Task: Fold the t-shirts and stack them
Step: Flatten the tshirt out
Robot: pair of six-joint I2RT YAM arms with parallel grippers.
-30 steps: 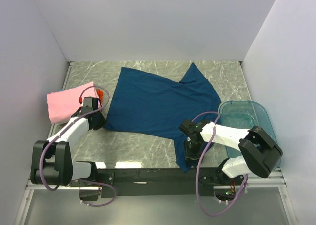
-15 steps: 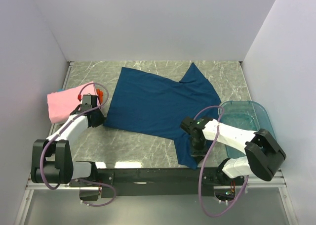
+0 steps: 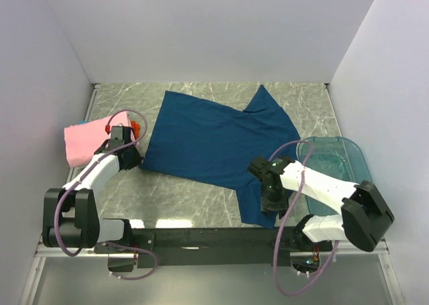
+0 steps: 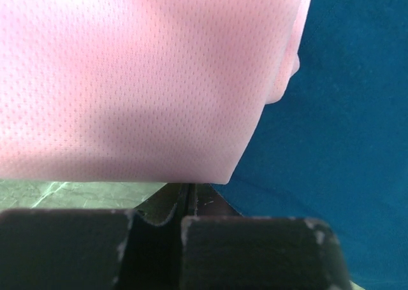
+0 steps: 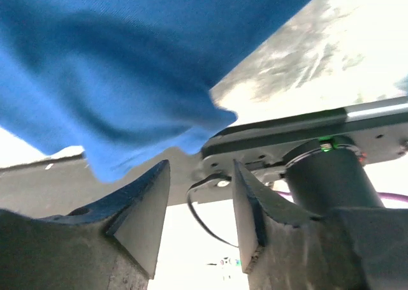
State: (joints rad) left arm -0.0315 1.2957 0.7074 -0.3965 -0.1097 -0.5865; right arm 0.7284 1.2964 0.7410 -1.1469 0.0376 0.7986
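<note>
We read no text, label, brand, number or sign in any view. The navy t-shirt (image 3: 214, 141), the pink t-shirt (image 3: 87, 143) at 9 o'clock and the tub (image 3: 335, 156) at 3 o'clock bear no legible marking.

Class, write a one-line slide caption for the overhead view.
Navy t-shirt spread across the table; left pincer beside the pink t-shirt, right pincer over the navy's near corner.

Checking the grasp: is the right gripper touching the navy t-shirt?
Cannot tell. Right wrist view: a corner of the navy t-shirt hangs beyond the open right gripper, none between its fingers; contact or gap unclear.
</note>
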